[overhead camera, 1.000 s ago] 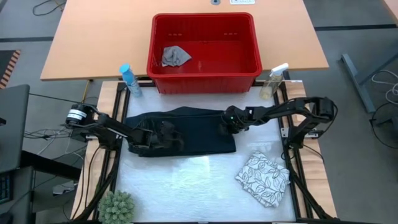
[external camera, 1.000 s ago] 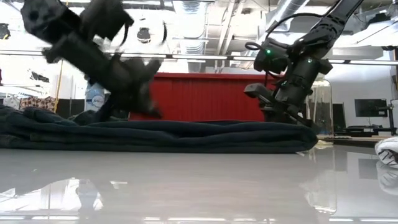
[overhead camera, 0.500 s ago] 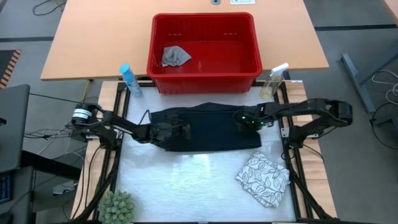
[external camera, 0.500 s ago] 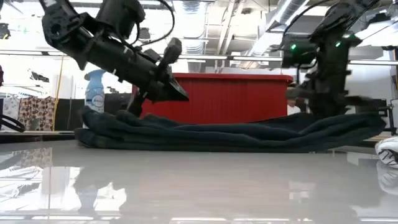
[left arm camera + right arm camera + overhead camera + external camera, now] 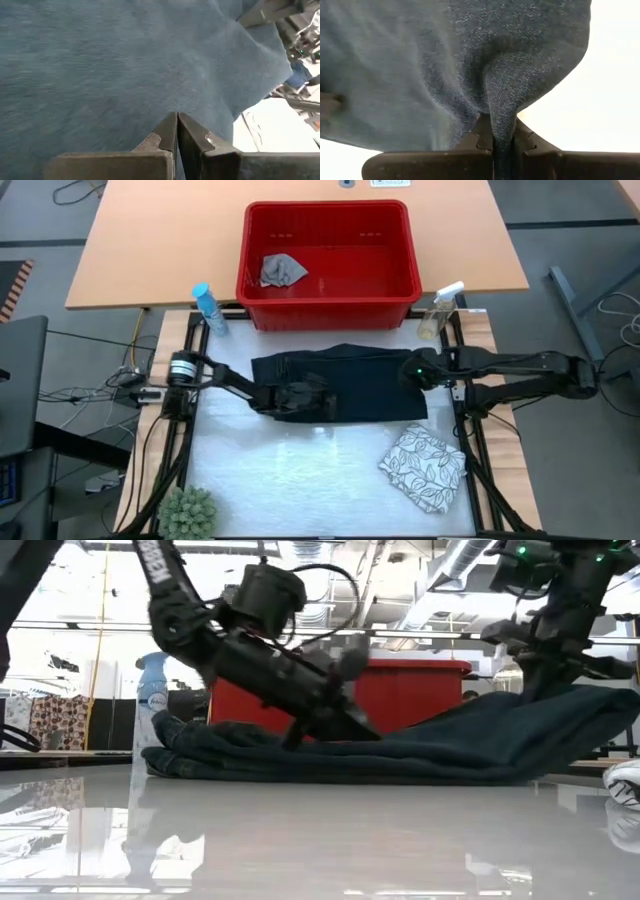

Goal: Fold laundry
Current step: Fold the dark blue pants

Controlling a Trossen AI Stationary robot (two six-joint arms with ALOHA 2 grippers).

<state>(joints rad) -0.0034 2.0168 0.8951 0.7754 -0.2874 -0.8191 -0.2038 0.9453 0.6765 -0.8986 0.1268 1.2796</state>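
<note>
Pinching one pair of jeans, right end effector; left end effector pressed together.

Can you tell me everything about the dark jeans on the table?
The jeans are dark blue-black denim, thick and soft-looking, folded into a wide, wrinkled bundle lying across the far half of the white table, just in front of the red basket. The right pincer is shut on a pinch of fabric, lifting that end higher. The left pincer, shut, sweeps over the middle of the jeans.
</note>
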